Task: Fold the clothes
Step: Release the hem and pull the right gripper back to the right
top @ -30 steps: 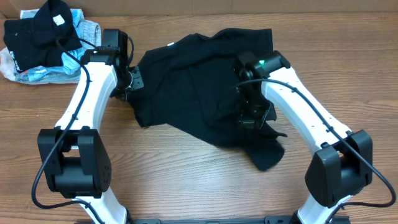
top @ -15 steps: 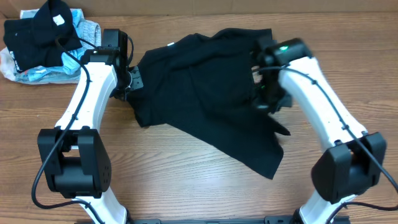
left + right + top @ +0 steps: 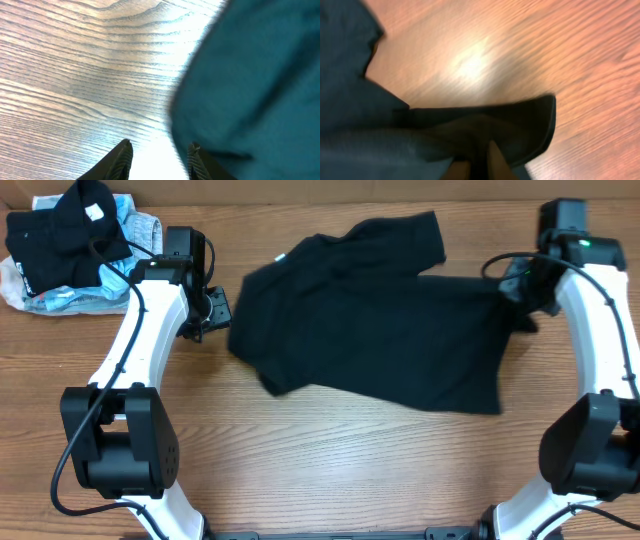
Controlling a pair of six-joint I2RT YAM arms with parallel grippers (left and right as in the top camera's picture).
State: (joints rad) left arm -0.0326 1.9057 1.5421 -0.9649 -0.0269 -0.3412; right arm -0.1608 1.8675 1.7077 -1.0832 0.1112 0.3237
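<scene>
Wood-grain tabletop (image 3: 330, 470) fills the overhead view, with a strip of brown board along its far edge. Across the middle lies the black garment (image 3: 380, 340), a big soft piece spread mostly flat and reaching nearly from one arm to the other, with one sleeve (image 3: 415, 230) angled up toward the far edge. Two white-and-black arms rise from the near edge: the left arm (image 3: 140, 350) bends in toward the garment's left side, and the right arm (image 3: 600, 350) reaches up along the right edge of the tabletop. In the far left corner sits a heap of other clothing (image 3: 60, 250), black fabric on top of pale blue and grey pieces. The right end effector (image 3: 520, 288) is at the garment's right edge; its wrist camera shows the fingers together with a fold of the black cloth pinched between them, that corner drawn up off the wood. The left end effector (image 3: 208, 310) sits just beside the garment's left edge; its wrist camera shows the two fingers (image 3: 125, 156) apart, bare wood between them and dark cloth next to the right-hand one. A small white label (image 3: 278, 254) shows near the garment's upper left edge.
</scene>
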